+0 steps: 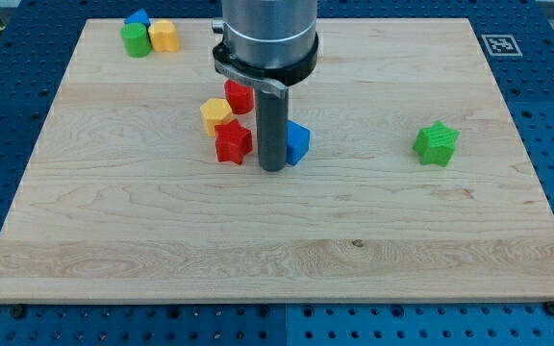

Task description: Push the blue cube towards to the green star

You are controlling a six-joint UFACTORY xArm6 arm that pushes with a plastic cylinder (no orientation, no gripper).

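Observation:
The blue cube (298, 142) sits near the middle of the wooden board (277, 250). My tip (272, 168) stands right against the cube's left side, between it and a red star (232, 142). The rod hides part of the cube's left face. The green star (437, 143) lies alone far to the view's right of the cube, at about the same height in the view.
A yellow block (216, 114) and a red block (239, 96) sit just left of the rod. At the view's top left stand a green block (136, 40), a yellow block (164, 36) and a small blue block (138, 17). The arm's grey body (265, 34) hangs over the top centre.

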